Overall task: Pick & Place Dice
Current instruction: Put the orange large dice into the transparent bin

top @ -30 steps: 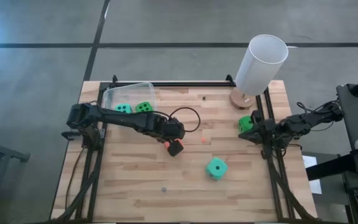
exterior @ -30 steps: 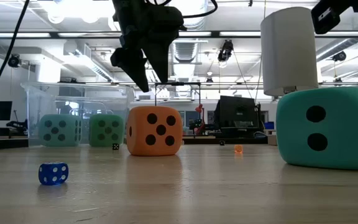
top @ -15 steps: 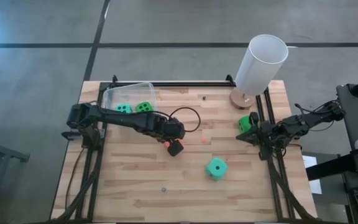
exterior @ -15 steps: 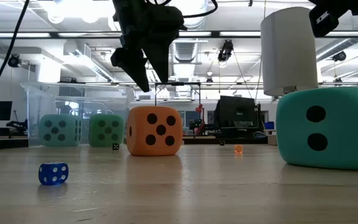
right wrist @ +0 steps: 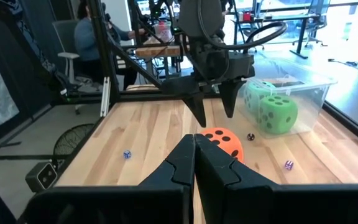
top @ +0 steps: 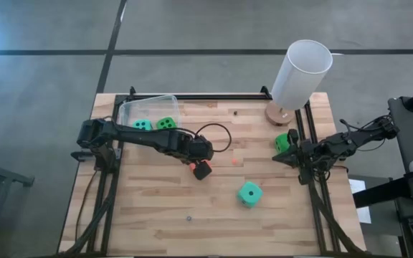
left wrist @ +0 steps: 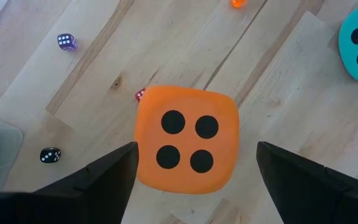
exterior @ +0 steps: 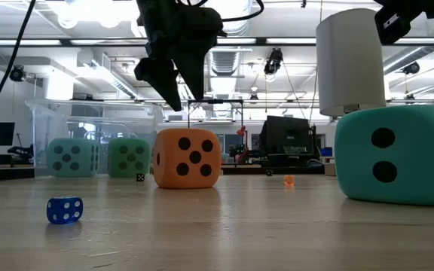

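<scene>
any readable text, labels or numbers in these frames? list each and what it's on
No words, brands or printed numbers are legible in any view.
Only markings: pips.
Orange die: four pips on its top face.
Teal die: two pips facing the low camera.
Small blue die: white pips, too small to count.

Overhead camera looks straight down on the whole table (top: pixel 156 215). Low camera sits at tabletop level, facing the room. Left wrist camera hangs close above the orange die (left wrist: pixel 187 140); right wrist camera faces across the table, sharing that die.
</scene>
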You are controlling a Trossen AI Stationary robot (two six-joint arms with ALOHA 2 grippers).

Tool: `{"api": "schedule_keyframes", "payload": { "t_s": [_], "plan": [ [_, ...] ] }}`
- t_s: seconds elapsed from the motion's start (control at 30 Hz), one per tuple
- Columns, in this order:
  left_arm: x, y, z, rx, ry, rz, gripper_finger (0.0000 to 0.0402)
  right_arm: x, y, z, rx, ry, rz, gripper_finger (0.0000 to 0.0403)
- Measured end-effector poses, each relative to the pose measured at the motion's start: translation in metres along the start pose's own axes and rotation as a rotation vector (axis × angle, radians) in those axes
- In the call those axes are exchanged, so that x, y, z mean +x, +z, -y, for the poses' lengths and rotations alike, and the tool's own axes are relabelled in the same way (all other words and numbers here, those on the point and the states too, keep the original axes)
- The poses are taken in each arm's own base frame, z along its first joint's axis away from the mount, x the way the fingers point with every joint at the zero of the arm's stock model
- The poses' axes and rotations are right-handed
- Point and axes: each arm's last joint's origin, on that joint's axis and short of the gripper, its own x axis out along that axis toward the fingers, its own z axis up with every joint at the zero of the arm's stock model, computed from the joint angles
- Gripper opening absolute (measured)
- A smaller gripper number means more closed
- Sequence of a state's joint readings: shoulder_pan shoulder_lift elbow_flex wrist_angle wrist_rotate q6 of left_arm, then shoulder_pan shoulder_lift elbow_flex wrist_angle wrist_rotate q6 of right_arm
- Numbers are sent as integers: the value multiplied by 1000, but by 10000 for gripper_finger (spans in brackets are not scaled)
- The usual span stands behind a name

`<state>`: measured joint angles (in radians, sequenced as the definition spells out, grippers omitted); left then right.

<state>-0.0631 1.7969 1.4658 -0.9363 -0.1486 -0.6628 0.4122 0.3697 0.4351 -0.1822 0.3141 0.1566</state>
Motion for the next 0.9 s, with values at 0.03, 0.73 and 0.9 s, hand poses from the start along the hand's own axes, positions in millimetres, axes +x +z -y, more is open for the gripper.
{"api": "schedule_keyframes", "payload": {
  "t_s": [0.03, 0.73, 0.9],
  "plan": [
    [0, 0, 0, 0, 0, 0, 326, 0, 0, 0, 0, 0, 1, 8],
    [0, 0, 0, 2, 0, 0, 327, 0, 0, 0, 0, 0, 1, 8],
    [0, 0, 0, 4, 0, 0, 321, 0, 0, 0, 0, 0, 1, 8]
  ]
}}
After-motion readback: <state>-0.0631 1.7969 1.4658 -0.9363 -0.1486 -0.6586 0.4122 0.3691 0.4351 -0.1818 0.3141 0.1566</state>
